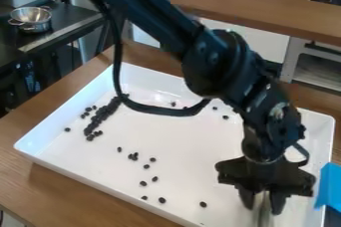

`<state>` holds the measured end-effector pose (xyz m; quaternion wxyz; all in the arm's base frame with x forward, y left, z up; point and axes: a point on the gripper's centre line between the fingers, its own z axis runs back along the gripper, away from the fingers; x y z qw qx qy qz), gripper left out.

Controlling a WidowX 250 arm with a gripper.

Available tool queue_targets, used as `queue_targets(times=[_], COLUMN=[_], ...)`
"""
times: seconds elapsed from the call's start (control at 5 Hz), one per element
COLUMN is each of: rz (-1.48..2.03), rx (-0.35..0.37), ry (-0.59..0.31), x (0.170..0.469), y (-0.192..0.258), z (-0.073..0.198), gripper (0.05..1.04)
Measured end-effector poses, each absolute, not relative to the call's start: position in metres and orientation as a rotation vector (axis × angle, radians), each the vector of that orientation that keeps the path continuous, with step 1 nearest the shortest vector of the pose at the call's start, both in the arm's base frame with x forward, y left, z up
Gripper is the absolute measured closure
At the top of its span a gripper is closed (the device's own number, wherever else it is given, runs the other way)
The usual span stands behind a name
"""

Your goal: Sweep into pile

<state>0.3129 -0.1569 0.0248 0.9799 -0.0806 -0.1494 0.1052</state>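
The black gripper (262,205) hangs over the tray's near right corner, its fingers closed around a thin greyish tool (263,217) that runs down to the view's bottom edge. The tool's lower end is out of sight. Small black pieces lie in a white tray (93,176). A dense elongated pile (101,116) of them stretches along the left part. Loose pieces (162,200) are scattered through the near middle, with a few more (225,117) towards the far side. The arm covers part of the tray.
The tray's raised walls surround the pieces on a wooden table (60,191). A blue object (329,186) stands against the tray's right edge. A metal colander (31,18) sits on a dark counter at the upper left. A wooden ledge (246,7) crosses behind.
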Motion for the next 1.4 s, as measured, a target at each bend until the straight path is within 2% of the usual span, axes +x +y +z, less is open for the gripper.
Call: queue_targets(times=[0.8,1.4], rz=[0.150,0.080], rx=[-0.100,-0.021], ry=[-0.289,-0.306], x=[0.297,0.310], y=[-0.081,-0.026], z=[0.017,0.016], gripper=[0.704,0.704])
